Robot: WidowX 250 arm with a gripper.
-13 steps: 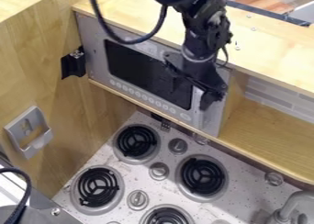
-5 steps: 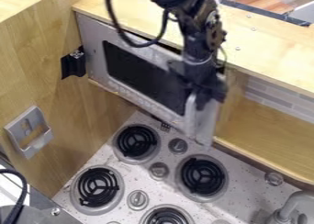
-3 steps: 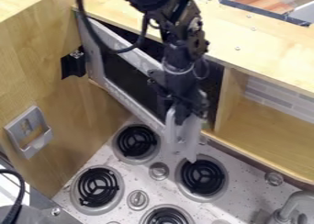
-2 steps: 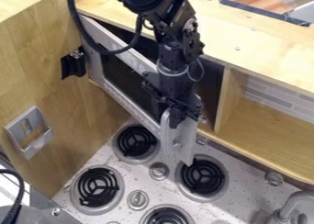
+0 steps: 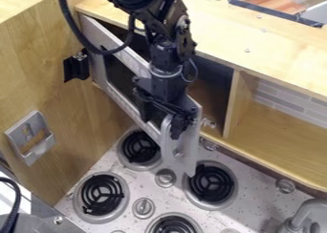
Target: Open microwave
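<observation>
Fingers spread apart and not clenched, the black gripper (image 5: pixel 162 126) hangs at the free edge of the microwave door (image 5: pixel 123 104), near the middle of our view. We see 1 finger (image 5: pixel 179 127) beside the pale upright handle (image 5: pixel 165 137) and the other in front of the door's dark window (image 5: pixel 120 79). The black arm (image 5: pixel 165 41) comes down from the top edge, a cable looping out on its left.

The microwave (image 5: pixel 211 86) sits under a light wood top (image 5: pixel 233 38), against a wood wall (image 5: pixel 38 74) on our left. Its door is partly open, slanting out from that wall over the stove (image 5: pixel 190 204), and we can see the dark inside behind it.

Below, we find 4 black coil burners (image 5: pixel 212 183) and several round knobs (image 5: pixel 165 177), with a grey faucet (image 5: pixel 311 207) at the lower right. A wooden shelf (image 5: pixel 275 136) lies right of the microwave. On the left wall are a black bracket (image 5: pixel 76 68) and a grey metal holder (image 5: pixel 29 137).
</observation>
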